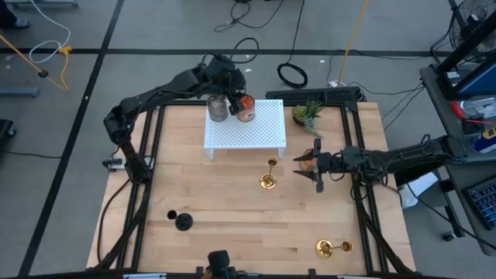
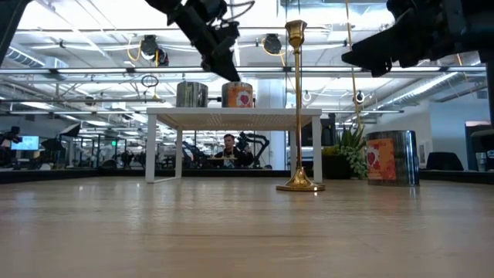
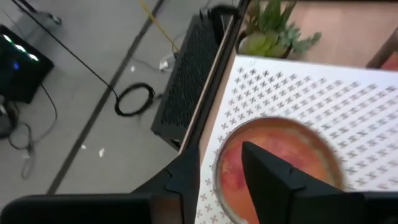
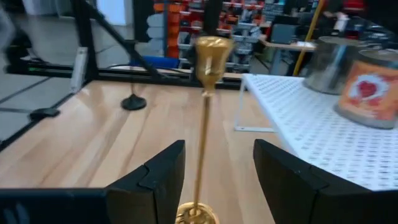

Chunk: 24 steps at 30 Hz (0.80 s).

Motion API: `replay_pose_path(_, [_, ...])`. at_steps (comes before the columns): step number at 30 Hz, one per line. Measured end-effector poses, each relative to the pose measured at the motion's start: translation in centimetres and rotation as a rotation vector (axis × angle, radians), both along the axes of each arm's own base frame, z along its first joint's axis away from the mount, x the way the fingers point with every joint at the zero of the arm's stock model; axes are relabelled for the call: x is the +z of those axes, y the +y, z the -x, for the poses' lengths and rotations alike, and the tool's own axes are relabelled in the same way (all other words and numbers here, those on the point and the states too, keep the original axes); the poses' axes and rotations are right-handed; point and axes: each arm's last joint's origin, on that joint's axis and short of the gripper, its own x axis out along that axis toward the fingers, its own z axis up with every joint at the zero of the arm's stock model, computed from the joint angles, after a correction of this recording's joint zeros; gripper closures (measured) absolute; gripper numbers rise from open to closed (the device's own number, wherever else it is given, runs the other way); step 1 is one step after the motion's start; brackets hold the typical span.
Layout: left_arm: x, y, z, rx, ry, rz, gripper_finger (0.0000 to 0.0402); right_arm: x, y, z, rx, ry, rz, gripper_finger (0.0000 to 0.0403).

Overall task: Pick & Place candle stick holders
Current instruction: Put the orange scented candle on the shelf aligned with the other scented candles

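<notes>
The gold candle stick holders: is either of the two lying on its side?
No, the gold holder near the table's front right edge stands upright. The other gold holder also stands upright before the white stand.

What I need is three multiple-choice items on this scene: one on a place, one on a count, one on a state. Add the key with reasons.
1. Where does the grey glass cup stand?
A. On the white perforated stand
B. On the floor
C. In the right tool

2. How many gold stemmed holders show in the high view?
A. One
B. Two
C. Four

3. How is the right tool?
A. Shut on the black holder
B. Shut on the plant
C. Open, facing an upright gold holder

Key:
1 A: the high and low views show the cup on the stand's top, beside an orange cup.
2 B: one stands upright in front of the stand, and the other gold holder also stands upright near the table's front edge.
3 C: the right wrist view shows its fingers spread, with the gold stem ahead of them.
</notes>
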Motion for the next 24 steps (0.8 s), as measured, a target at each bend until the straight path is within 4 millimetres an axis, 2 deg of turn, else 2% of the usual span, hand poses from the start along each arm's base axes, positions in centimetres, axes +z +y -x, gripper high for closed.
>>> replay_pose_path(5, [3.1,-2.0,1.4,-0.014,-0.068,-0.05,0.0269,1.9,-0.2,-0.3,-0.074,0.067,0.038,0.0187])
replay_pose_path(11, [7.1,-5.9,3.9,-0.115,-0.179,-0.073,0.0268,4.7,-0.5,0.0,-0.197,0.232,0.01,0.0175])
replay_pose_path(16, [9.5,-9.2,6.3,-0.202,-0.223,-0.071,0.0268,5.0,-0.8,1.0,-0.278,0.388,-0.059,0.0175])
replay_pose_path(20, [10.0,-11.5,8.4,-0.245,-0.169,-0.024,0.0268,4.1,-0.7,1.4,-0.294,0.487,-0.134,0.0174])
replay_pose_path(24, [8.7,-13.2,9.6,-0.319,-0.125,0.069,0.0268,3.1,-0.7,1.5,-0.324,0.59,-0.168,0.0175])
